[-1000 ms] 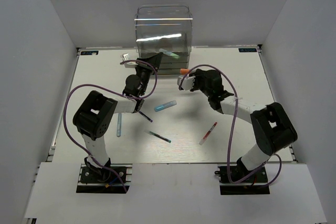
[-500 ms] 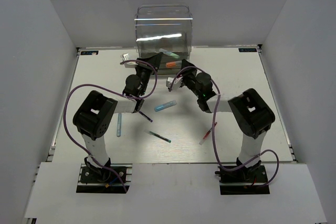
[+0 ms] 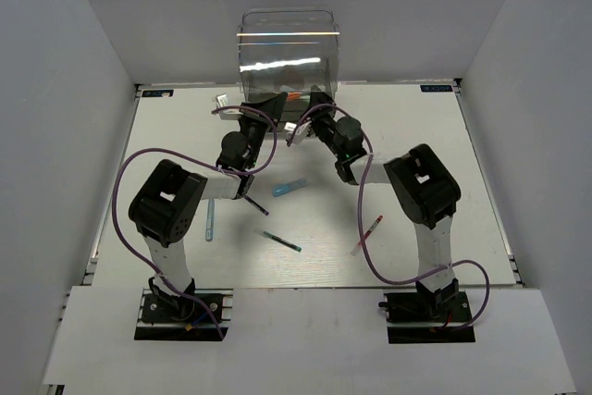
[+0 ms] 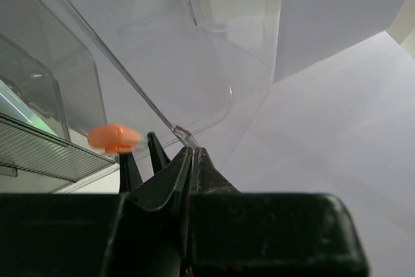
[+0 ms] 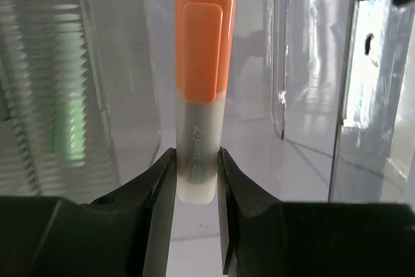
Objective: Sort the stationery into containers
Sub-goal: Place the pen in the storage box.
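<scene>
White tabletop; cabinet contents blurred

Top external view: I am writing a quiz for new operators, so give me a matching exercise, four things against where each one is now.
Things:
1. orange marker
2. red pen
3. teal pen
4. cabinet

Places:
A. at the far edge of the table
B. lying on the table, near its middle
C. held in the right gripper
D. lying on the table, well right of its middle

Pairs: 1-C, 2-D, 3-B, 4-A.
</scene>
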Tool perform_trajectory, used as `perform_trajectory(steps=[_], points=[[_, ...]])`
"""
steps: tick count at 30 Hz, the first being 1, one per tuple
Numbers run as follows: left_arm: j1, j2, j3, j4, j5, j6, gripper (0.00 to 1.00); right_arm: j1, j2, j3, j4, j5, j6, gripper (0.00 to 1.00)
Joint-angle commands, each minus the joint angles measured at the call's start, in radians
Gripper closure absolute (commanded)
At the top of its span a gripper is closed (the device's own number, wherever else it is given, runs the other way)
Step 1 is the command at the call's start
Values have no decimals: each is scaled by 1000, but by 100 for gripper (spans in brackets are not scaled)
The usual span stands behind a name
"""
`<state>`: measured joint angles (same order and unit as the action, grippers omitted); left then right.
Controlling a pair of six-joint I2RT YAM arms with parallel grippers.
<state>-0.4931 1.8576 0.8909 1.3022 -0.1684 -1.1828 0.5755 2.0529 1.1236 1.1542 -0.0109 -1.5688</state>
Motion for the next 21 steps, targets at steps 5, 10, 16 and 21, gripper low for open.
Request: perform_trajectory(steps=[5,10,16,21], points=[[8,-17,8,293,-11,-6,95,-2,73,134,-4,6,-86,100],[8,-17,-1,293,-11,-6,95,-3,96,180,-94,37,-140,100],[8,-17,-1,293,-11,-6,95,-3,121,243,-174,75,-197,100],[8,-17,-1,293,-11,-6,95,-3,139,269,-209,118,-215,100]])
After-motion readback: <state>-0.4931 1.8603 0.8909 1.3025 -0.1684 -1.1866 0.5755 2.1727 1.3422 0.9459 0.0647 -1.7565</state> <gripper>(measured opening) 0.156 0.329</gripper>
